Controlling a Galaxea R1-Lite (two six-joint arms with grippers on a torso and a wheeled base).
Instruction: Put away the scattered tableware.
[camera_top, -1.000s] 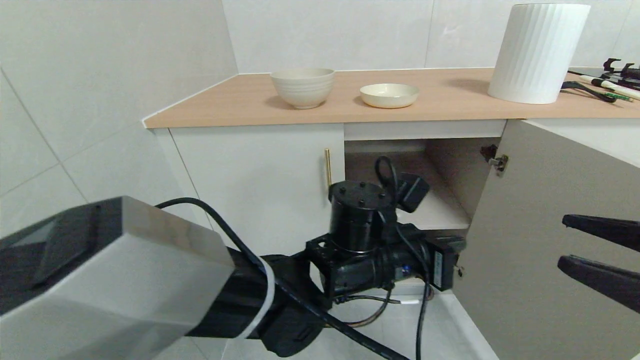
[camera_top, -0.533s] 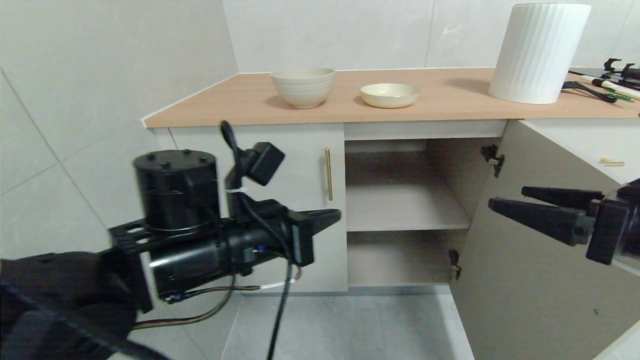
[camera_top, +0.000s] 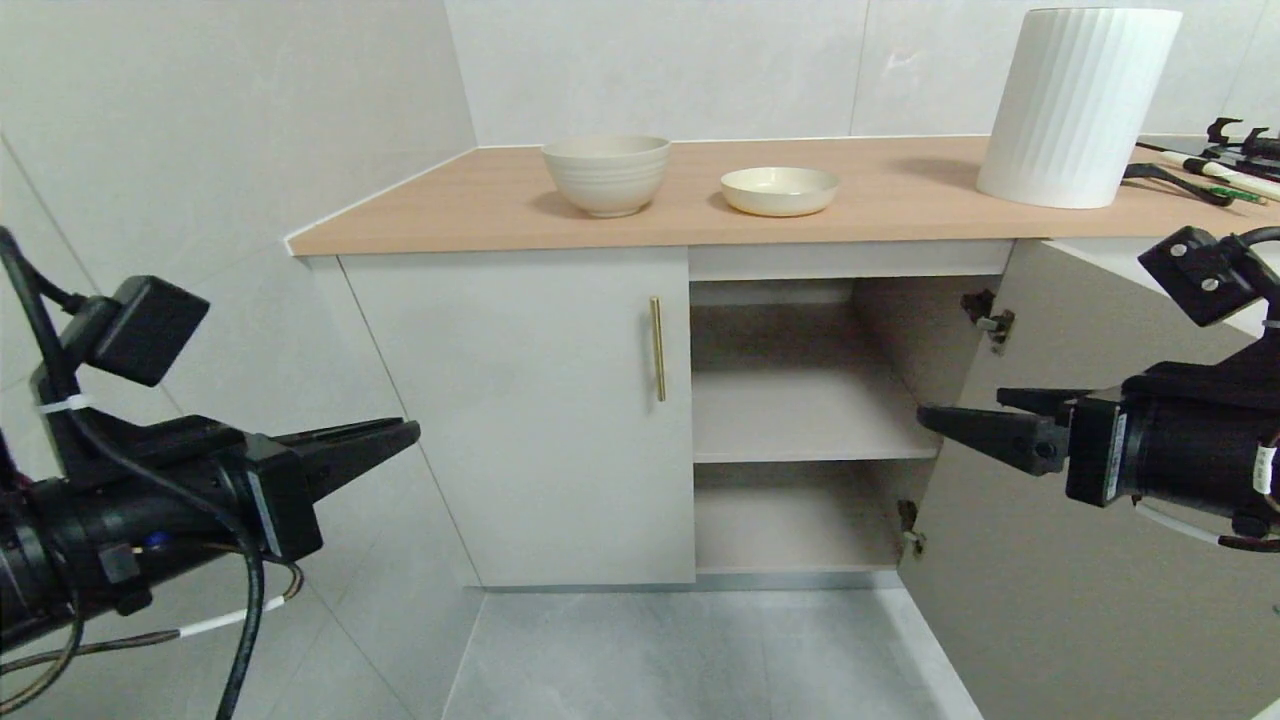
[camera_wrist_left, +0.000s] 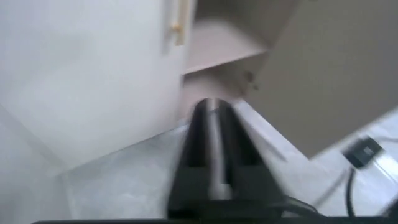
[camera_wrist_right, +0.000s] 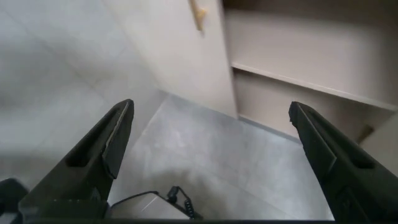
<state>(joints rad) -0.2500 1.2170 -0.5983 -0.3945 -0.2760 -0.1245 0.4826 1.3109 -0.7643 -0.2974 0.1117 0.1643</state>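
On the countertop (camera_top: 900, 195) stand one bowl (camera_top: 606, 175) and one shallow dish (camera_top: 779, 190), both round, mouths up; left gripper (camera_top: 400, 436) pinched together, right gripper (camera_top: 960, 405) spread wide.

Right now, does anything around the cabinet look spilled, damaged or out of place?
Nothing looks damaged or spilled. The bowl and the shallow dish stand upright and apart on the counter, not yet put away. The right cabinet door hangs wide open, the left door is shut.
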